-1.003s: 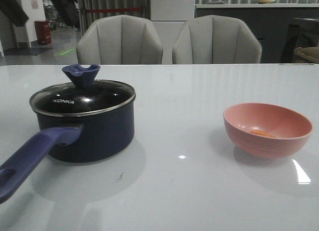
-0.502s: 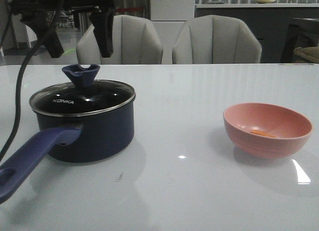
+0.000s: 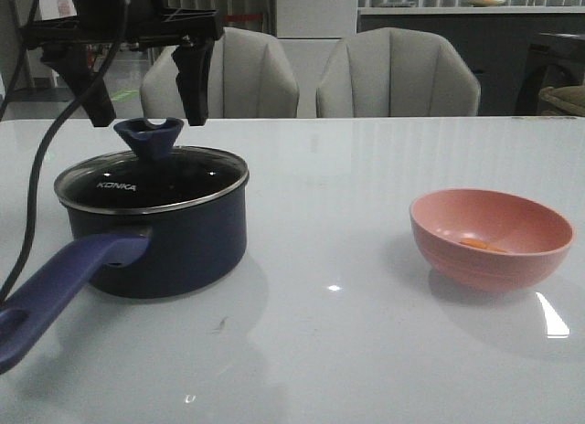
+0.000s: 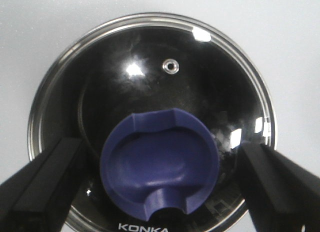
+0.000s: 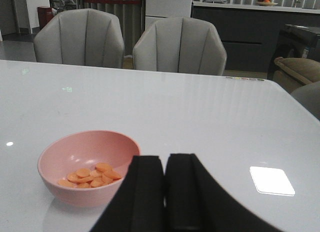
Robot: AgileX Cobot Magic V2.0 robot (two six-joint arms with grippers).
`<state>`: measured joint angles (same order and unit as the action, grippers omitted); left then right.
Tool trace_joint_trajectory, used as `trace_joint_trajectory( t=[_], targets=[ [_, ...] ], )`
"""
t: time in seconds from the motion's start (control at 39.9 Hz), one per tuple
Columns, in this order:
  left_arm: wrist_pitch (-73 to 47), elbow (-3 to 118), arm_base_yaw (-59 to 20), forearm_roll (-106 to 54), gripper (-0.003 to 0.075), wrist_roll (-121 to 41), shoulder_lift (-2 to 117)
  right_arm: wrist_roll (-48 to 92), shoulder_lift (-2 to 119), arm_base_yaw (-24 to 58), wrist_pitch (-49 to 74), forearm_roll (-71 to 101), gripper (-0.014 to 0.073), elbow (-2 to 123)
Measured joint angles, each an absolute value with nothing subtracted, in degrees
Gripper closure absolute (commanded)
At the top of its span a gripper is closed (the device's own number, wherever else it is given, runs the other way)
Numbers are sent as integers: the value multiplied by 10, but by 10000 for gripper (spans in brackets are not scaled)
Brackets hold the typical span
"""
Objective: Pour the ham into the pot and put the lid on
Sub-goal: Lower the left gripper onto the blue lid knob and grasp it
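The dark navy pot point(image 3: 160, 246) stands at the left of the table, its long blue handle point(image 3: 55, 291) pointing to the front left. The glass lid point(image 3: 151, 179) with "KONKA" lettering sits on it, with its blue knob point(image 3: 149, 137) on top; the lid point(image 4: 150, 92) and knob point(image 4: 160, 162) fill the left wrist view. My left gripper point(image 3: 144, 113) is open, its fingers on either side of the knob and just above it, not touching. The ham point(image 5: 90, 176) lies as orange slices in the pink bowl point(image 3: 491, 237) at the right. My right gripper point(image 5: 165, 164) is shut and empty, near the bowl point(image 5: 87, 164).
Two grey chairs point(image 3: 311, 77) stand behind the far edge of the white table point(image 3: 329, 168). A black cable point(image 3: 37, 168) hangs from the left arm beside the pot. A bright light patch point(image 3: 553, 319) reflects on the table by the bowl.
My left arm has come into the front view from above and has lowered, its open fingers now level with the top of the lid's knob. Pot, lid and bowl have not moved.
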<state>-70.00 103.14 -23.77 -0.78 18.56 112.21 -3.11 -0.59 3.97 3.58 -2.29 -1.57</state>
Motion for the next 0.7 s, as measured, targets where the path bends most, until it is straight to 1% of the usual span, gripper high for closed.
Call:
trace_joint_trajectory(
  t=[0.28, 0.33, 0.4, 0.53, 0.6, 0.65, 0.7],
  targets=[
    [-701, 1031, -238, -7, 85, 197, 1147, -31, -6, 40, 36, -23, 447, -16],
    [-701, 1031, -238, -7, 98, 198, 1149, -31, -6, 40, 36, -23, 447, -16],
    [-702, 1031, -238, -7, 163, 202, 1150, -31, -6, 40, 36, -23, 447, -16],
    [-702, 1031, -238, -8, 337, 206, 1150, -31, -6, 40, 36, -23, 447, -16],
    [-702, 1031, -238, -9, 414, 206, 1150, -31, -6, 40, 36, -23, 447, -16],
    [-702, 1031, -238, -9, 448, 206, 1150, -31, -6, 40, 36, -23, 447, -16],
    [-703, 1032, -238, -9, 463, 206, 1150, -31, -6, 40, 36, -23, 447, -16]
  ],
)
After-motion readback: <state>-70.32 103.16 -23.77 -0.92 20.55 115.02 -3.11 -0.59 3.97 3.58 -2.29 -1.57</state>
